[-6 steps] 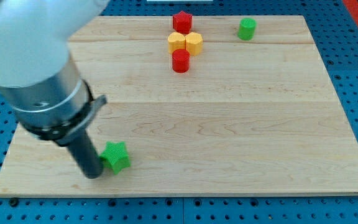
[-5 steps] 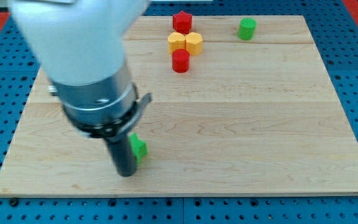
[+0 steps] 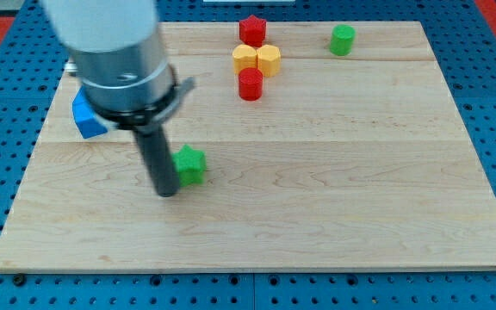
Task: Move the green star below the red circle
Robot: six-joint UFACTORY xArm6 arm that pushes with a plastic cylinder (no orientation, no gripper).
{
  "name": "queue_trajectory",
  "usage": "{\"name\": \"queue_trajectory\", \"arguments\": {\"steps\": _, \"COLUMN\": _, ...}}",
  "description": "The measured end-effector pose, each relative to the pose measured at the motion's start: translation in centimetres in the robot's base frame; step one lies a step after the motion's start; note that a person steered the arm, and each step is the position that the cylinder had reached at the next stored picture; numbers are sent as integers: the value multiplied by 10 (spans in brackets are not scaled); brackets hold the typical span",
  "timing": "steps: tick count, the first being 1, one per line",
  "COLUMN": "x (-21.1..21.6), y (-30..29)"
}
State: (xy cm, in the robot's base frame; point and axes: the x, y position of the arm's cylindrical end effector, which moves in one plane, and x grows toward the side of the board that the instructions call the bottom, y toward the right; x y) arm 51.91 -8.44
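Note:
The green star (image 3: 190, 164) lies on the wooden board (image 3: 334, 189), left of the middle. My tip (image 3: 165, 191) touches its lower left side. The red circle (image 3: 250, 84) stands near the view's top, well up and to the right of the star. It sits just below a yellow pair of blocks.
A red star (image 3: 252, 29) sits at the top edge, with a yellow heart (image 3: 245, 58) and a yellow hexagon (image 3: 269, 59) below it. A green circle (image 3: 343, 40) is at the top right. A blue block (image 3: 87, 116) shows partly behind the arm at left.
My tip has pushed the green star up and to the right from the board's lower left. The blue block has come into view behind the arm.

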Motion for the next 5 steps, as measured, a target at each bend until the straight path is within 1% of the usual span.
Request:
{"name": "queue_trajectory", "arguments": {"steps": 1, "x": -30, "y": 29}}
{"name": "queue_trajectory", "arguments": {"steps": 2, "x": -40, "y": 11}}
{"name": "queue_trajectory", "arguments": {"steps": 3, "x": -42, "y": -27}}
{"name": "queue_trajectory", "arguments": {"steps": 4, "x": -59, "y": -14}}
{"name": "queue_trajectory", "arguments": {"steps": 5, "x": -62, "y": 50}}
